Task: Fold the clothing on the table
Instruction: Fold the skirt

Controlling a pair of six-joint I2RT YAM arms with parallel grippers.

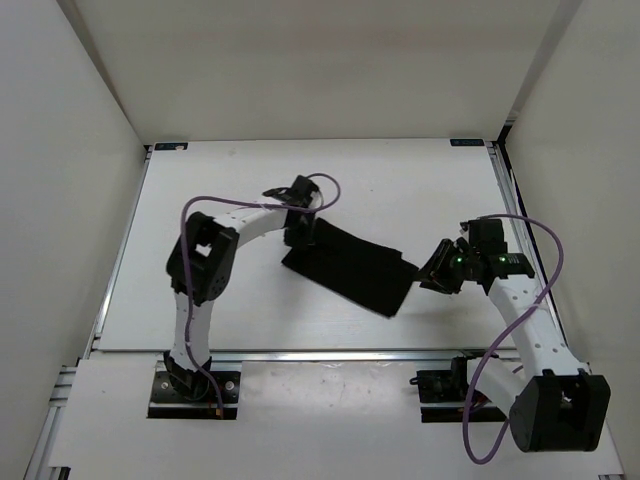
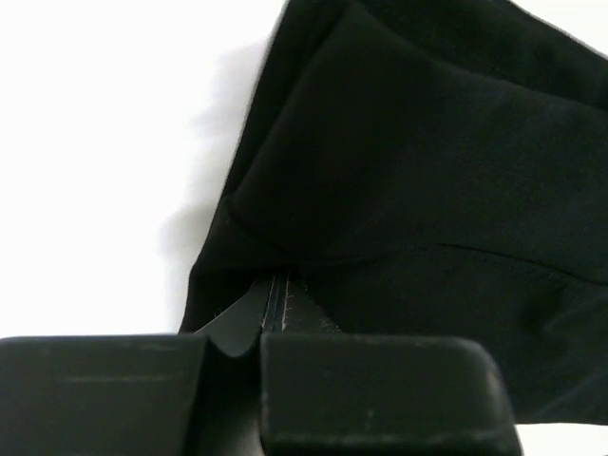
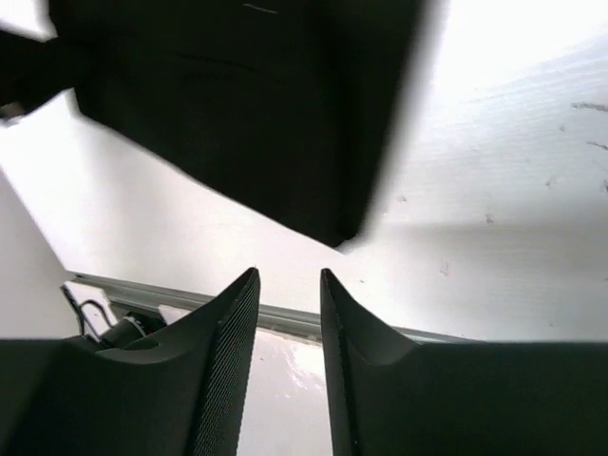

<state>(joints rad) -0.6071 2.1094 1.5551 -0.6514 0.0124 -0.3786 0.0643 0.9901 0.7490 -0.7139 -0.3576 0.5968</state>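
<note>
White table [image 1: 420, 190] between pale walls [image 1: 60, 120], left pincer [image 2: 269, 309] clamping black clothing [image 1: 350, 265], right pincer [image 3: 288, 285] parted, empty

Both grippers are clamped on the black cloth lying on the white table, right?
Not quite. Only the left gripper is clamped on the cloth. The right gripper is open and holds nothing, just off the cloth's edge, as the right wrist view shows.

Black clothing [image 1: 350, 268] on table [image 1: 200, 180], left end effector [image 1: 300, 230] at its corner
</note>
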